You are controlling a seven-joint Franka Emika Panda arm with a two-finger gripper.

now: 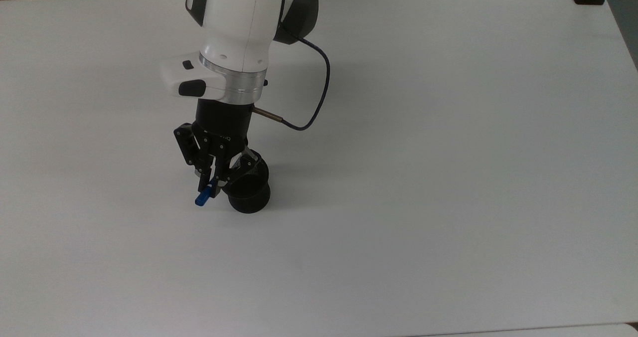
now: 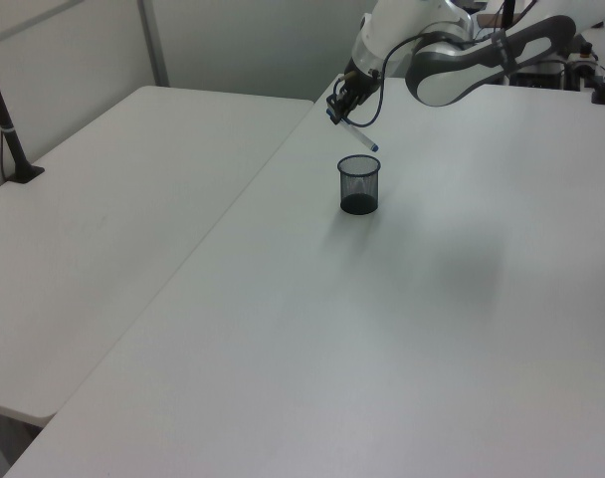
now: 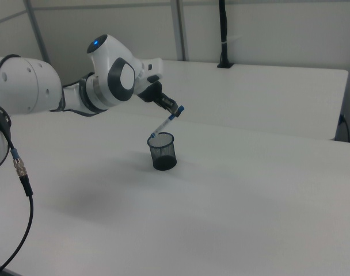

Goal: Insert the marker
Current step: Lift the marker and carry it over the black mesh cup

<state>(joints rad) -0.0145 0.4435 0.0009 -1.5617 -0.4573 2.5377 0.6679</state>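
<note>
Gripper point(image 3: 172, 112) clamps tilted marker point(image 3: 165, 122) above cup point(image 3: 162, 151).

Blk mesh cup point(image 1: 247, 190) upright on wht table point(image 1: 448, 177).
</note>
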